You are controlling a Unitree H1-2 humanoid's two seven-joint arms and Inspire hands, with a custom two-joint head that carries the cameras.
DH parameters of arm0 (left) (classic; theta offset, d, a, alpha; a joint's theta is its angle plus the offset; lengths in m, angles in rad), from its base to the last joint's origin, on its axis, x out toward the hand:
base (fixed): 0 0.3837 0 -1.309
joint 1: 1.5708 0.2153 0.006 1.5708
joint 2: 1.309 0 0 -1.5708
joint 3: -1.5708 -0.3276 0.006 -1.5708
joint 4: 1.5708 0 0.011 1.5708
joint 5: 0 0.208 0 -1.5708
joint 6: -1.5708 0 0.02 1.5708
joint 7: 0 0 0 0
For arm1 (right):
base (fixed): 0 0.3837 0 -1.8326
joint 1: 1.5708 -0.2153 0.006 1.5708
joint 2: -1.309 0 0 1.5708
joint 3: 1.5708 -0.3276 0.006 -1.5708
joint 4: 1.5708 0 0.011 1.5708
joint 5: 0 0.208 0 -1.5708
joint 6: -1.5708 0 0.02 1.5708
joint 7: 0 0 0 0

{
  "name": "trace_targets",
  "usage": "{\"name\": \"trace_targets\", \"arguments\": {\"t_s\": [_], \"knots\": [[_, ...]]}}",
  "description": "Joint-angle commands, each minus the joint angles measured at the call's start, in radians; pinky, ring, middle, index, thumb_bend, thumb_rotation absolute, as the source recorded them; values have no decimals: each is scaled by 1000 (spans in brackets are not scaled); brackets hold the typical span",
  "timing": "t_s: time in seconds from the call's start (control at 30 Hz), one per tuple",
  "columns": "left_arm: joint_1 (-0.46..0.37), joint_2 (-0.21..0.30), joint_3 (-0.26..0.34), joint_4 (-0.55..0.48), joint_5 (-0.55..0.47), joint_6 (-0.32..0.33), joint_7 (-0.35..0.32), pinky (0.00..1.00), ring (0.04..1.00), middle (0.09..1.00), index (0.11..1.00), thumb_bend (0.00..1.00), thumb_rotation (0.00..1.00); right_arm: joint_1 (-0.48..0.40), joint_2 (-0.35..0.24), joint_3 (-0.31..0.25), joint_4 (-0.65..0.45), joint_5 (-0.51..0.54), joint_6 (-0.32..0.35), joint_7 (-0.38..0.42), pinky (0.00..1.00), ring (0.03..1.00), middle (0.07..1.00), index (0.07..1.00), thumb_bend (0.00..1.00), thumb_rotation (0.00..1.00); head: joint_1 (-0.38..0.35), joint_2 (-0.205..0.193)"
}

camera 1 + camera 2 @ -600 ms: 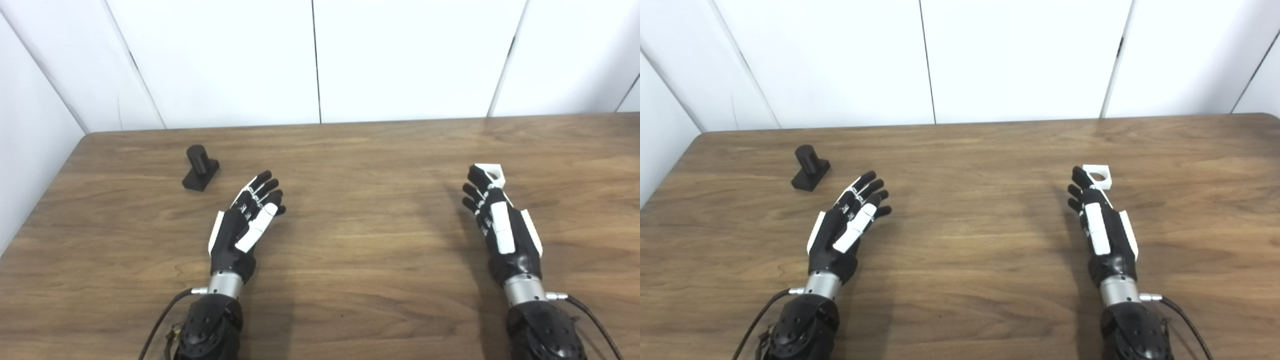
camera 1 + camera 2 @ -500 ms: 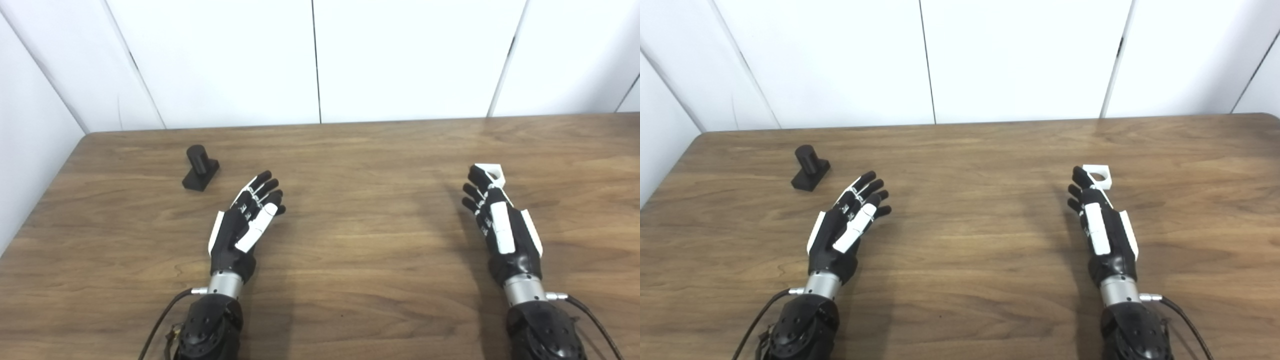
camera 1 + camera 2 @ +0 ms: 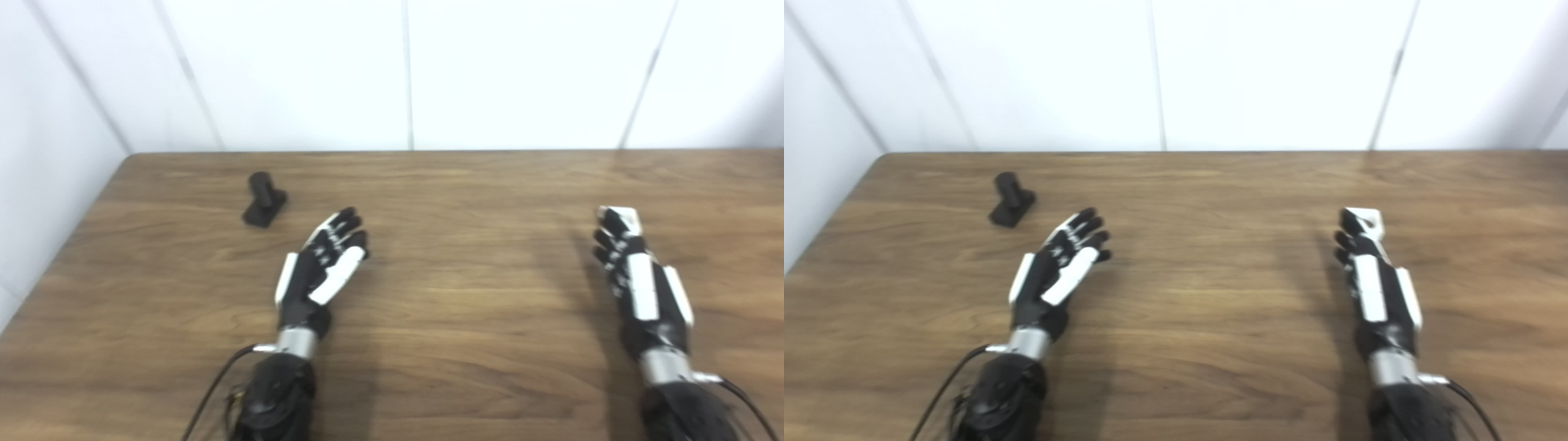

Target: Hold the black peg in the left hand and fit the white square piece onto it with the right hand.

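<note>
A black peg [image 3: 264, 199] on a square base lies on the wooden table [image 3: 465, 184] at the far left. My left hand [image 3: 321, 269] hovers open a hand's length to its near right, holding nothing. The white square piece [image 3: 1366, 219] with a round hole rests on the table at the right. My right hand [image 3: 1375, 291] stretches out open, with its fingertips [image 3: 1346, 228] covering the near left part of the piece. Whether they touch it is unclear, since both views are blurred.
White wall panels [image 3: 404, 73] stand behind the table's far edge. The table's left edge [image 3: 61, 245] runs well to the left of the peg. Black cables [image 3: 211, 392] trail from both wrists near the bottom.
The whole picture has shifted right and blurred, so the camera has moved. Both hands stay open and hold much the same places relative to the peg and the white piece.
</note>
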Motion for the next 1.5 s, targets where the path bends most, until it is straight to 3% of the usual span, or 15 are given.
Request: {"name": "trace_targets", "arguments": {"t_s": [0.0, 0.3, 0.43, 0.53, 0.67, 0.77, 1.17, 1.47], "knots": [[-22, -9, -5, 1, 14, -41, 3, 706, 816, 832, 815, 535, 336, -14, -17, -15, -9, 31, -55, 24, 919, 918, 932, 903, 731, 906, 0, 1], [-22, -11, -7, -5, 91, -56, 30, 705, 817, 820, 811, 538, 351, -13, -34, -28, 0, 53, -46, 34, 936, 931, 936, 914, 732, 906, 11, -3], [-23, -11, 11, -26, 44, -26, 17, 718, 817, 806, 793, 540, 301, -11, -33, -26, -1, 59, -48, 37, 918, 922, 930, 909, 711, 902, 11, -4], [-27, 3, 12, -33, 69, -30, 23, 695, 801, 790, 771, 570, 288, -11, -32, -26, -2, 61, -48, 39, 908, 914, 925, 901, 707, 893, 14, -4], [-36, 29, 3, -41, 166, -58, 57, 652, 760, 771, 735, 621, 288, -9, -37, -27, -7, 59, -42, 39, 908, 915, 922, 897, 723, 894, 15, -2], [-40, 34, 2, -54, 241, -64, 96, 614, 727, 751, 709, 613, 203, -10, -40, -30, 2, 64, -48, 42, 905, 912, 922, 896, 730, 881, 19, -2], [-63, 36, 12, -79, 405, -74, 205, 632, 723, 740, 689, 614, 49, -13, -44, -30, 14, 68, -55, 45, 880, 897, 911, 878, 713, 878, 30, -6], [-99, 56, 26, -69, 516, -51, 267, 627, 717, 751, 689, 650, 67, -19, -50, -33, 37, 79, -64, 56, 872, 887, 902, 863, 736, 862, 35, -7]]}}
